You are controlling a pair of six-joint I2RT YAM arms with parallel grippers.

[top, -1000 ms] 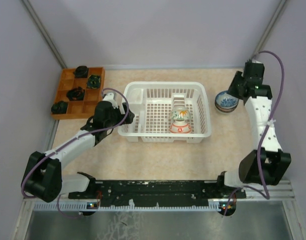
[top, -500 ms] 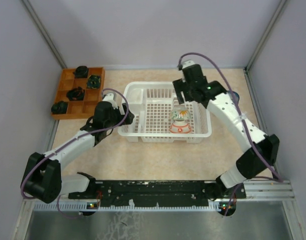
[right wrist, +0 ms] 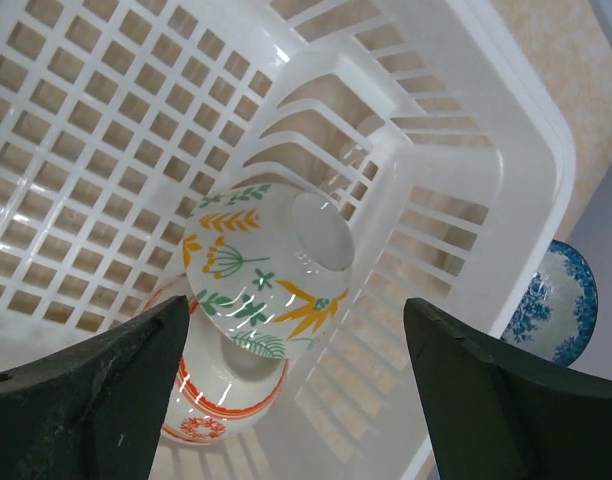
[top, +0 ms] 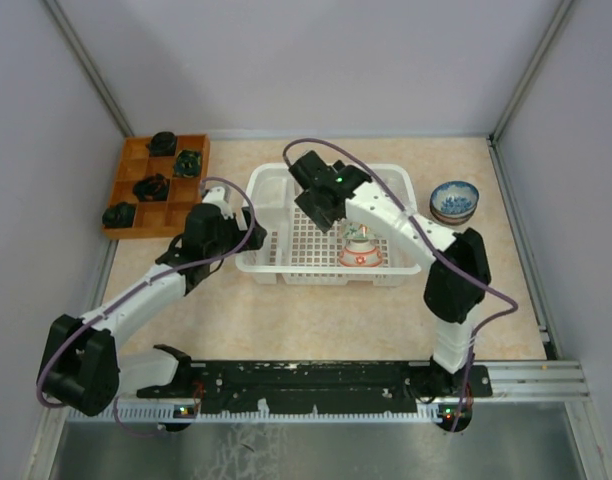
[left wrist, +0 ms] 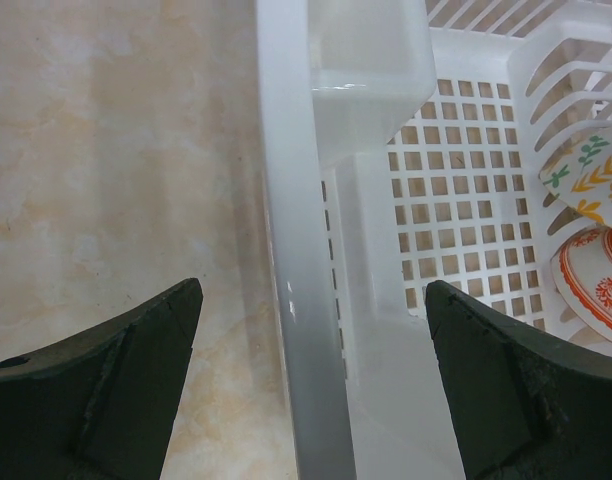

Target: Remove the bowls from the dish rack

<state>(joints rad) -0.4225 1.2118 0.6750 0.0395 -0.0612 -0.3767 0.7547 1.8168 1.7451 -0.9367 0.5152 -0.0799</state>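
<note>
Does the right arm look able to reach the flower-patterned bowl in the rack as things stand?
Probably yes: its open end effector hovers right above the flowered bowl, with nothing between them.

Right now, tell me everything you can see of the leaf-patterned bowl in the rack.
The leaf bowl is glossy white ceramic, painted with orange, yellow and green sprigs. It stands on edge in the rack, its plain round foot toward the right wrist camera, tilted among the upright dividers. It overlaps the red-marked bowl beside it; whether they touch is unclear. The right gripper hangs open over it, not touching it.
</note>
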